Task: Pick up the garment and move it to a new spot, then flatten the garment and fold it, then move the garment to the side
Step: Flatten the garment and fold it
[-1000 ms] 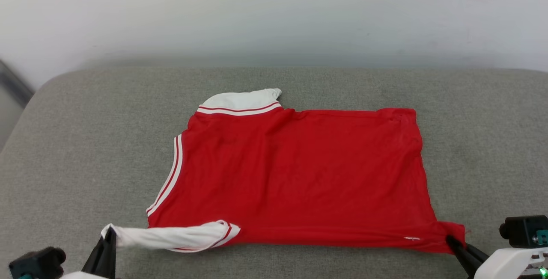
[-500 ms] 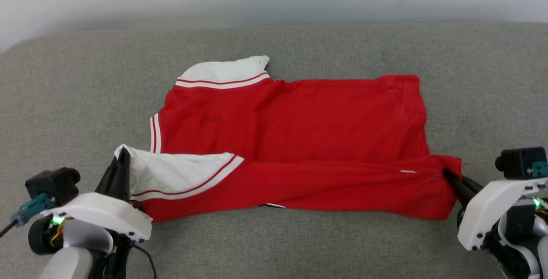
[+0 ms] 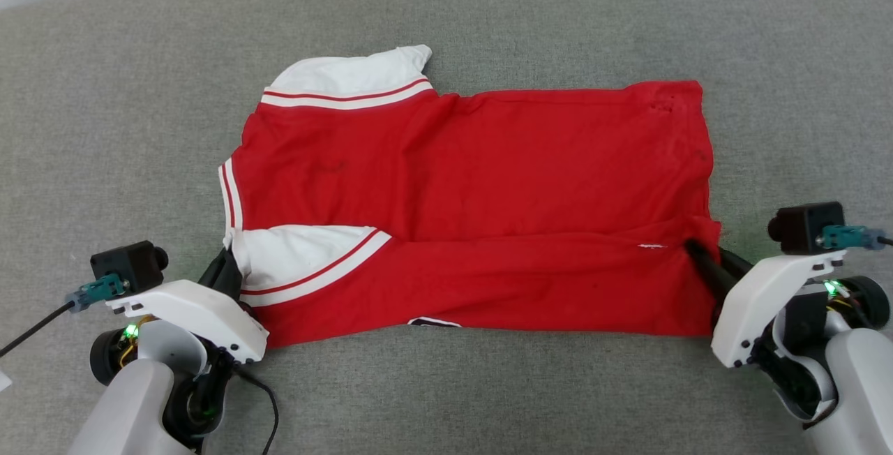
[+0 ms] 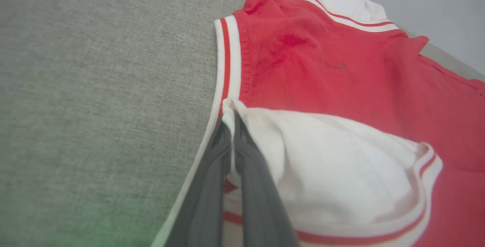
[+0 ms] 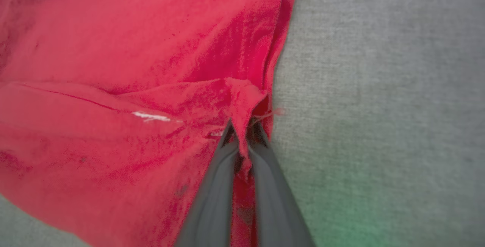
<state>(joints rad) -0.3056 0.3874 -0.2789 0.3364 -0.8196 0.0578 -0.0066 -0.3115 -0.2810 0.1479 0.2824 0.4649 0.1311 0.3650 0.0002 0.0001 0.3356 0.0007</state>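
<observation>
The garment [image 3: 488, 183] lies spread across the middle of the head view on a grey cushioned surface [image 3: 104, 127]. Its lower strip is folded up over the red body, so a white sleeve [image 3: 300, 252] rests on the red at the lower left (a second white sleeve [image 3: 349, 75] pokes out at the top). The left gripper [image 4: 229, 120], at the lower left of the head view, has its fingers pressed together on the tip of the folded sleeve. The right gripper [image 5: 242, 125], at the lower right, pinches a bunched red corner of the hem between its closed fingers, at the garment's right edge.
</observation>
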